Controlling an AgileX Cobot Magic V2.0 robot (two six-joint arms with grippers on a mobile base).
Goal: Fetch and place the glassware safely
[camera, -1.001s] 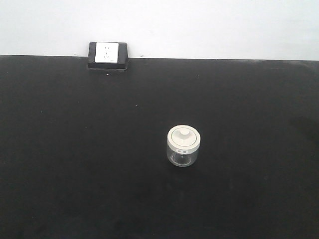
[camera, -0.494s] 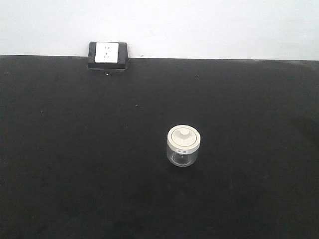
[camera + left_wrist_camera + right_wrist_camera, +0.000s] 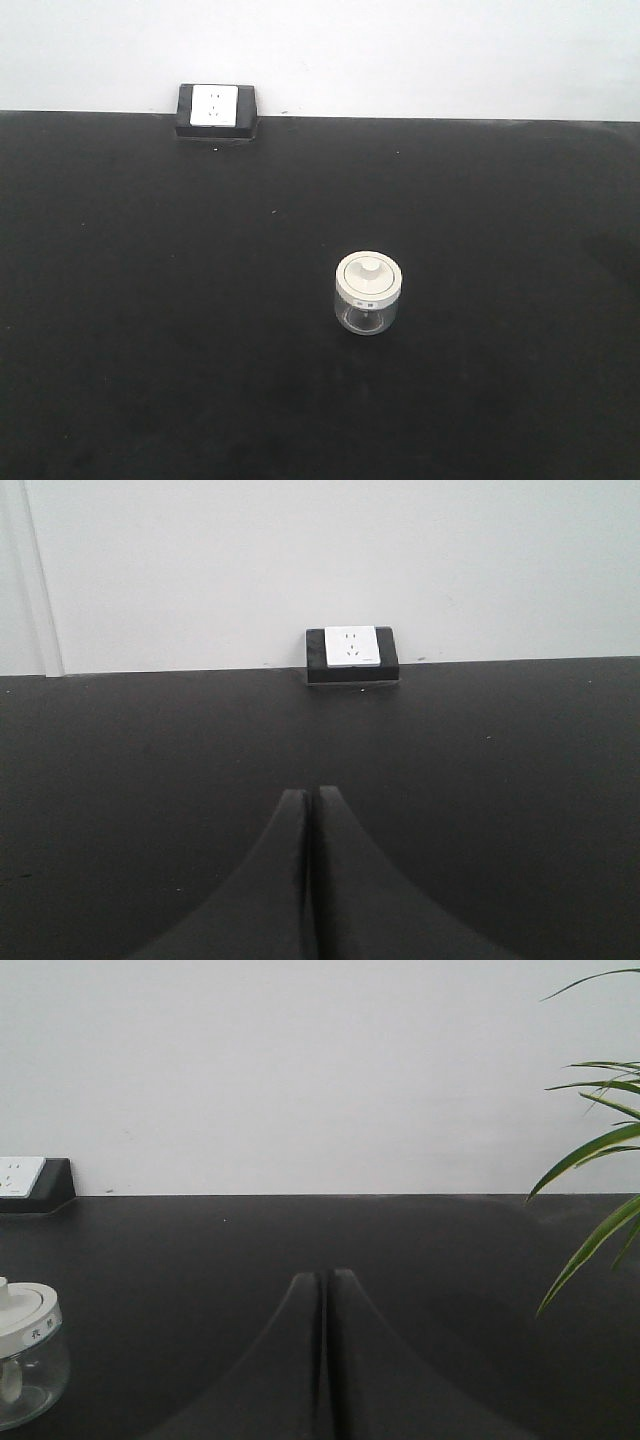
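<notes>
Glassware sits alone on a black tabletop [image 3: 150, 330]: a small, squat, clear glass jar [image 3: 367, 293] standing upright a little right of the table's centre, about midway between the far and near edges. Its wide cream-white lid [image 3: 368, 276] is on, with a round knob in the middle and small dark marks on the rim. At the far edge, toward the left corner, a black-framed white power socket [image 3: 216, 109] rests against a pale wall.

From the left wrist view, the left gripper [image 3: 308, 802] has its two dark fingers pressed together, holding nothing, pointing toward the socket. From the right wrist view, the right gripper [image 3: 325, 1282] is likewise closed and empty; the jar stands well off to its left, untouched. Green plant leaves [image 3: 592, 1160] hang beyond the table's right edge.
</notes>
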